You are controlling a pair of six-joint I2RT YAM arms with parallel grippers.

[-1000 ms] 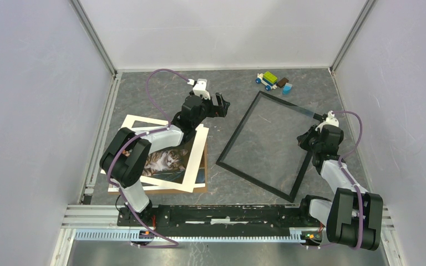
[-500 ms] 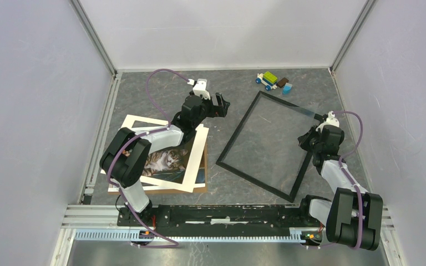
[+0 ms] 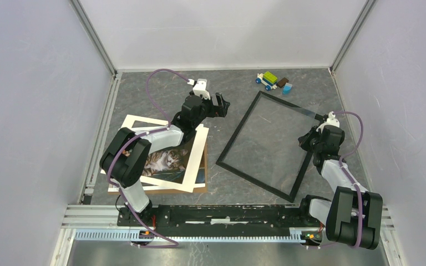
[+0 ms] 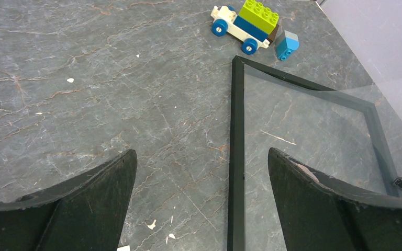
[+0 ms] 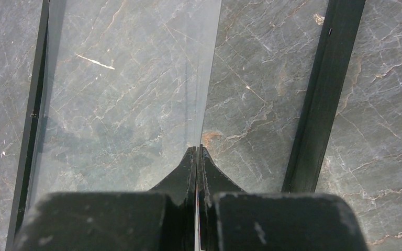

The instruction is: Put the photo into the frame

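My right claw (image 3: 306, 138) is pinched tight on the edge of a thin clear pane (image 3: 277, 130). In the right wrist view the two black fingers (image 5: 180, 172) meet with only the pane (image 5: 131, 78) between them. That edge is lifted off the counter, so the sheet slopes down across the opening of the frame (image 3: 239, 128), a large, thin, black rectangular picture frame. The frame lies flat on the grey marbled counter (image 3: 144, 94), right of centre and turned at an angle. One of its rails (image 5: 321, 104) runs just to the right of my closed fingers.

My left claw (image 3: 221, 104) stands wide apart and holds nothing. It hangs over bare counter near the frame's far-left corner. From that wrist I see stone between my two fingers (image 4: 99, 198), the frame's left rail (image 4: 235, 157) and the pane (image 4: 314, 136) beyond it.

The photo (image 3: 163, 160), a rectangular print of a grey tabby cat with a wide white border, lies picture side up at the left of the counter, well apart from the frame. It rests on a plain brown cardboard board (image 3: 204, 166), partly under my left arm.

Near the far edge stand a small toy car of white, blue and lime bricks (image 3: 268, 80) and, just beside it, a loose light-blue brick (image 3: 287, 88).
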